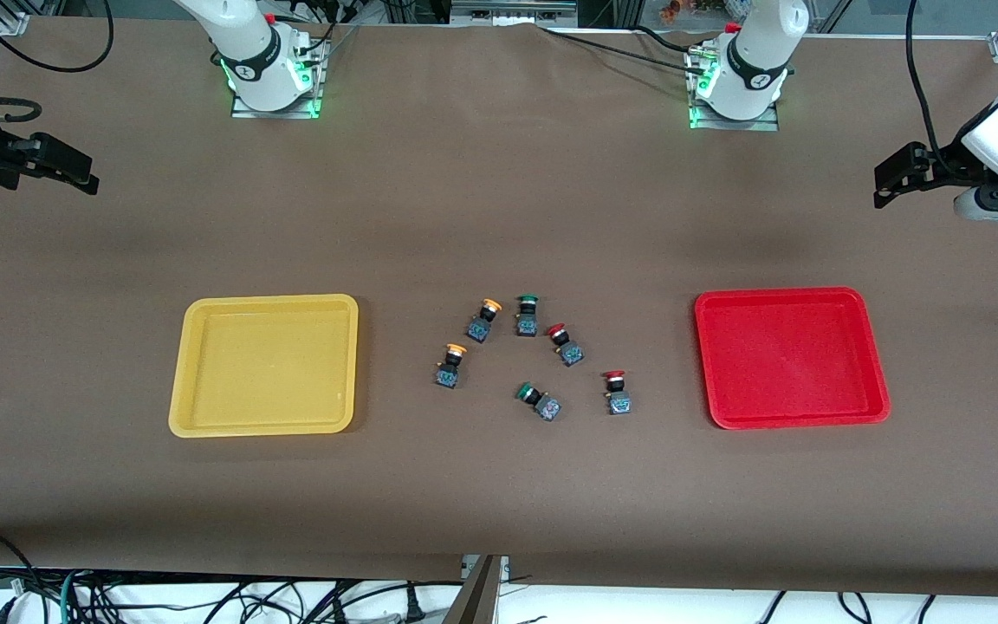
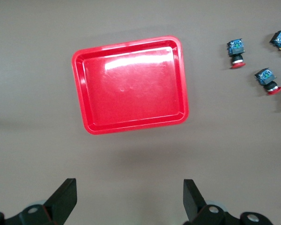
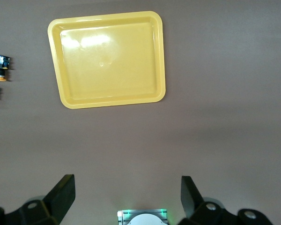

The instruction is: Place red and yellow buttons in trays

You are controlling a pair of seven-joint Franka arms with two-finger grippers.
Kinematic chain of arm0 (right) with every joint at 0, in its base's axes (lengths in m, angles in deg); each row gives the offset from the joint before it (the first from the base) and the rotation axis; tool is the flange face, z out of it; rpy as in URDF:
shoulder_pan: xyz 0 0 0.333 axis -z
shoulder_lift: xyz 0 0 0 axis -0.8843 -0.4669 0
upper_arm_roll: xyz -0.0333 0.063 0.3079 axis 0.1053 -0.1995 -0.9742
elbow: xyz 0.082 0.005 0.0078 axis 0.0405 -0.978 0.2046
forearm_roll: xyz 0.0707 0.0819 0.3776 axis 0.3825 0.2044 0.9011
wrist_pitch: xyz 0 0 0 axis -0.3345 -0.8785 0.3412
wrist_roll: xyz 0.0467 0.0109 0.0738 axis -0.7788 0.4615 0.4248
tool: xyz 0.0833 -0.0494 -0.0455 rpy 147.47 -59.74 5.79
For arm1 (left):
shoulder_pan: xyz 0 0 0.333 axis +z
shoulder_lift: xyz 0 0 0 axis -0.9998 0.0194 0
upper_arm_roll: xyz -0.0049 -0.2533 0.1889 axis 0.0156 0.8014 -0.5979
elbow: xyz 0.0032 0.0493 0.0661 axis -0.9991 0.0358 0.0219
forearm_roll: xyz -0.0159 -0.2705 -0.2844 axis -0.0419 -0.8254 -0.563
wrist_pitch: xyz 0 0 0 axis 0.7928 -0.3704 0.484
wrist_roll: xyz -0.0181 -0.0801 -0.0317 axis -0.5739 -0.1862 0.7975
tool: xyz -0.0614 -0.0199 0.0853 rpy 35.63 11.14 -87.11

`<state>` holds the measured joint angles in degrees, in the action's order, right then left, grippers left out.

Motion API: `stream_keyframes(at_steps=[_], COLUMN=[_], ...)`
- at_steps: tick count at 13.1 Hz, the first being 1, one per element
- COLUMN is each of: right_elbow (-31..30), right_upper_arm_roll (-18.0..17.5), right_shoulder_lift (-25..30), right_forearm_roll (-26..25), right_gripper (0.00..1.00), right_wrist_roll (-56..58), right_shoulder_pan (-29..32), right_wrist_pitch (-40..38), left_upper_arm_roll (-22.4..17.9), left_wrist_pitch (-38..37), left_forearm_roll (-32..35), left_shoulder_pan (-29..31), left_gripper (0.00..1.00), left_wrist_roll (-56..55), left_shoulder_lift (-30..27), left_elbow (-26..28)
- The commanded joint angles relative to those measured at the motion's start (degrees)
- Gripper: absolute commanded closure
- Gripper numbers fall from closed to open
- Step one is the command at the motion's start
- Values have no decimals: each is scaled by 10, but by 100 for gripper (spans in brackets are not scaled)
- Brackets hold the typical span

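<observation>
Both arms wait high at the table ends, left gripper (image 1: 889, 178) and right gripper (image 1: 74, 169) spread wide, holding nothing. Red buttons (image 1: 567, 343) and yellow buttons (image 1: 483, 320) cluster mid-table between yellow tray (image 1: 196, 407) and red tray (image 1: 711, 347), yellows at ten o'clock of the cluster.

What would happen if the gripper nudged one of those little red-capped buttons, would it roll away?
The red button nearest the red tray lies on its side; its round cap might make it pivot, though its blocky body probably stops real rolling. It looks small, rigid, likely light.

White arms (image 1: 248, 39), black fingers (image 2: 65, 199), green-lit bases (image 1: 274, 104).
</observation>
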<state>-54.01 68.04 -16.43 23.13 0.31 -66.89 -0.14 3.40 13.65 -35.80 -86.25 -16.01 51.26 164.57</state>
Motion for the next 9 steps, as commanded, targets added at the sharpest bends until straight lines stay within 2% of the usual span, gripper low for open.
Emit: stream_keyframes(at_steps=[1,5,8,9], right_elbow=[4,4,4,3], right_upper_arm_roll=[-2,-2,-5,-5], right_shoulder_lift=[1,-8,-40,-72], right_forearm_roll=[-8,-5,-3,-1], right_gripper=[0,0,0,0], right_wrist_roll=[3,-2,-1,0], right_shoulder_pan=[2,2,0,-2], right_wrist_pitch=[-4,0,19,34], left_upper_arm_roll=[-2,-1,1,1], left_wrist_pitch=[-6,-6,-6,-6], left_forearm_roll=[-16,-16,-16,-16], left_shoulder_pan=[3,3,3,2], left_gripper=[0,0,0,0], left_wrist_roll=[12,7,7,7], left_shoulder_lift=[-2,0,0,1], left_elbow=[0,-1,-1,-1])
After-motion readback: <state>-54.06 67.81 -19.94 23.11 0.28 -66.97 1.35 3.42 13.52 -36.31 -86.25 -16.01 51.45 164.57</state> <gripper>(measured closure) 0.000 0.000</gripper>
